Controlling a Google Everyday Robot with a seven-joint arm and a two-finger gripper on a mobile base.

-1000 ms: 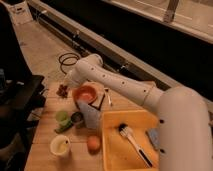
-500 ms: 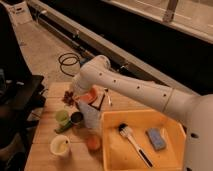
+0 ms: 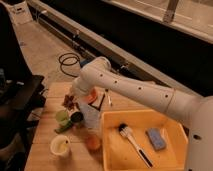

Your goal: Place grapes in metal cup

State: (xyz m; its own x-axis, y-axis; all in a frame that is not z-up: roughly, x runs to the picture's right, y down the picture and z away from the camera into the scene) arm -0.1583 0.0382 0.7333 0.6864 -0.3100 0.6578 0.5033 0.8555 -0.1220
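The grapes (image 3: 68, 102), a small dark red-purple bunch, hang at the tip of my gripper (image 3: 73, 101), which is shut on them. It holds them well above the wooden table (image 3: 45, 155), over its far left part. The metal cup (image 3: 76, 118), short and grey with a dark inside, stands just below and slightly right of the gripper. The white arm (image 3: 135, 92) reaches in from the right and bends down to the gripper. Most of the fingers are hidden behind the wrist.
A pale green cup (image 3: 61, 116) stands left of the metal cup. A white cup (image 3: 60, 145) is at the front left and an orange fruit (image 3: 92, 143) beside it. An orange bowl (image 3: 90, 95) sits behind the gripper. A yellow bin (image 3: 170, 120) holds a brush (image 3: 133, 144) and a blue sponge (image 3: 156, 138).
The gripper has moved with the grapes, from the table's far left towards the metal cup. The arm has swung off the yellow bin.
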